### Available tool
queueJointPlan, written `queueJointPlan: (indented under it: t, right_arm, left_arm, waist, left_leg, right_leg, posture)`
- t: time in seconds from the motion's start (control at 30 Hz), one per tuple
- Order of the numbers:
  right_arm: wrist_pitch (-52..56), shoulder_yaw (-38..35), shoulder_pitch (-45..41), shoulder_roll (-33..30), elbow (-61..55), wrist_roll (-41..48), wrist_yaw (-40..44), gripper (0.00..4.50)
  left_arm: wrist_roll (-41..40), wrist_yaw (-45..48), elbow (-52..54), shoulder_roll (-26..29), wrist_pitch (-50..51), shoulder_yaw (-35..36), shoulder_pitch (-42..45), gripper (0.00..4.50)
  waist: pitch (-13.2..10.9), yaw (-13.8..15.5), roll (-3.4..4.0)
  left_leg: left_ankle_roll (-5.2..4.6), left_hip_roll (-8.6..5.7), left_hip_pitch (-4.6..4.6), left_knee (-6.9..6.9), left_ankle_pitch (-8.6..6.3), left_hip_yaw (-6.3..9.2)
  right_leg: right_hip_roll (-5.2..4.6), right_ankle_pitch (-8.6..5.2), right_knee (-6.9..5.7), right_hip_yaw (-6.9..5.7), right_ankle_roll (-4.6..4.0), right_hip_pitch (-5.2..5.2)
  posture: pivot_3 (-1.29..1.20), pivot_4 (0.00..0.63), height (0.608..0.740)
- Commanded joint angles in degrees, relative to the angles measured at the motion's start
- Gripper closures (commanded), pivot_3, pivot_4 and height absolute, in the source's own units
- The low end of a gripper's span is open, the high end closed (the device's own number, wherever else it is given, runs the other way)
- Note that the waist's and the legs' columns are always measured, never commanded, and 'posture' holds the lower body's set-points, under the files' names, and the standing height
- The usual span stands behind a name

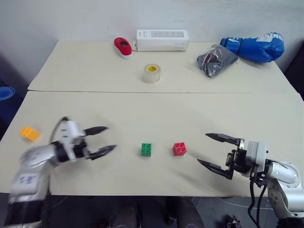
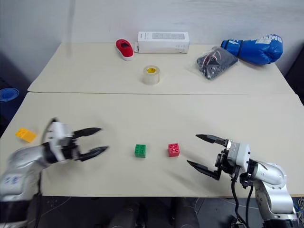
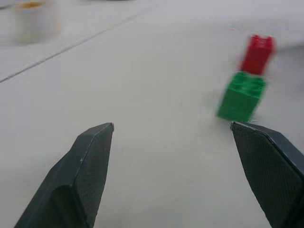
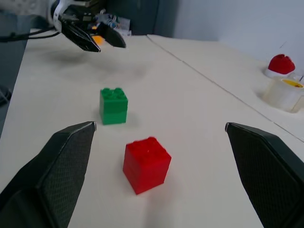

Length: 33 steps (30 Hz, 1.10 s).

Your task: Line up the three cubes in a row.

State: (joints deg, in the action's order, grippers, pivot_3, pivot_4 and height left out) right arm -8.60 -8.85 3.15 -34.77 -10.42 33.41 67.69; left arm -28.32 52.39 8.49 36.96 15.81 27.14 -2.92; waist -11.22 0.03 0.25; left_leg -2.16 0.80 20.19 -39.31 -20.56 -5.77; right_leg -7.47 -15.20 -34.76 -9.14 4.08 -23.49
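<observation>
Left hand [image 1: 105, 140], two black tapered fingers on a silver-white wrist, was held low over the table at the robot's left, pointing level and inward toward the centre; fingers spread wide, nothing between them. Right hand [image 1: 214, 152], same build, with black cabling at the wrist, was held low at the robot's right, pointing level and inward; fingers likewise spread wide, empty.
</observation>
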Motion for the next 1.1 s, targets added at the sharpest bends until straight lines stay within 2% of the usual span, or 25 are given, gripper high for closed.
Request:
queueJointPlan:
  t: [0.03,0.1,0.17,0.37,0.57,0.67,0.77,0.83,0.97,1.1]
  right_arm:
    - [0.9,1.7,-0.1,1.0,-5.6,2.2,0.3,0.00]
    - [1.3,2.8,-1.0,1.9,-7.2,2.4,-0.1,0.00]
    - [0.8,4.1,-1.9,2.4,-8.0,1.7,0.3,0.00]
    - [0.1,5.6,-3.4,3.5,-7.4,0.8,0.5,0.00]
    - [0.0,5.2,-4.2,3.6,-5.5,0.9,0.7,0.00]
    - [-0.1,5.2,-4.5,3.6,-4.8,0.9,1.1,0.00]
    - [-0.2,5.3,-5.4,3.7,-3.4,0.6,1.5,0.00]
    - [-0.4,5.3,-5.9,3.9,-2.5,0.2,1.3,0.00]
    - [-0.5,6.1,-6.6,4.0,-2.2,-0.8,1.5,0.00]
    - [1.2,6.4,-7.7,4.1,-3.8,-0.5,-0.2,0.00]
  left_arm:
    - [-3.3,-8.9,1.8,-5.6,-2.1,13.6,-7.6,0.01]
    - [-5.9,-15.2,0.7,-10.4,-3.3,20.4,-10.0,0.01]
    - [-6.5,-17.1,-0.6,-14.1,-6.9,24.5,-13.1,0.01]
    - [-7.5,-26.8,-4.5,-20.9,-10.8,30.4,-16.8,0.01]
    - [-5.4,-35.1,1.7,-23.0,-10.4,24.3,-12.8,0.01]
    - [-3.3,-43.6,4.7,-22.8,-6.8,21.2,-8.6,0.01]
    - [0.9,-56.2,6.6,-23.5,-1.5,16.2,0.4,0.01]
    - [3.9,-64.2,4.4,-24.9,-2.0,14.4,8.7,0.01]
    - [12.1,-74.8,-3.8,-26.2,-6.0,12.8,17.1,0.01]
    - [14.3,-79.6,-11.4,-27.2,-8.5,11.3,23.2,0.01]
  waist:
    - [0.0,0.1,0.01]
    - [0.0,0.1,0.00]
    - [0.1,0.3,-0.15]
    - [0.2,1.6,-0.37]
    - [0.3,2.0,-0.60]
    - [0.3,1.9,-0.60]
    - [0.3,1.5,-0.62]
    - [0.4,1.9,-0.69]
    - [0.5,1.2,-0.79]
    - [0.5,1.2,-0.82]
  left_leg:
    - [-0.02,-0.02,-0.01,0.00,0.00,0.03]
    - [-0.04,-0.03,-0.01,0.00,-0.09,0.02]
    - [-0.05,-0.02,0.00,0.00,-0.15,0.02]
    - [-0.03,-0.02,-0.03,0.00,-0.30,0.00]
    - [-0.04,-0.03,-0.01,0.00,-0.31,0.01]
    - [-0.04,-0.02,-0.01,0.00,-0.31,0.01]
    - [-0.04,-0.02,-0.01,0.00,-0.30,-0.02]
    - [-0.05,-0.06,-0.01,-0.01,-0.24,-0.02]
    - [-0.03,-0.08,-0.03,0.00,-0.20,-0.11]
    - [-0.03,-0.02,-0.03,0.03,-0.19,-0.25]
  right_leg:
    - [-0.03,0.00,0.00,-0.01,0.00,0.02]
    - [-0.04,0.00,0.06,0.02,0.00,0.03]
    - [-0.04,0.00,0.26,0.03,0.00,0.03]
    - [-0.05,0.00,0.31,0.03,-0.01,0.01]
    - [-0.06,0.00,0.32,0.03,-0.01,0.01]
    - [-0.06,0.00,0.29,0.03,-0.01,0.00]
    - [-0.04,0.00,0.22,0.03,-0.01,0.00]
    - [-0.02,0.01,0.07,0.00,0.01,0.04]
    - [0.02,0.03,-0.01,0.02,0.04,0.02]
    - [0.13,0.03,0.05,0.02,0.04,-0.02]
  posture:
    - [0.00,0.150,0.740]
    - [0.00,0.150,0.740]
    - [0.00,0.150,0.740]
    - [0.00,0.150,0.740]
    - [0.00,0.150,0.740]
    - [0.00,0.150,0.740]
    - [0.00,0.150,0.740]
    - [0.00,0.150,0.740]
    - [0.00,0.150,0.740]
    - [0.00,0.150,0.740]
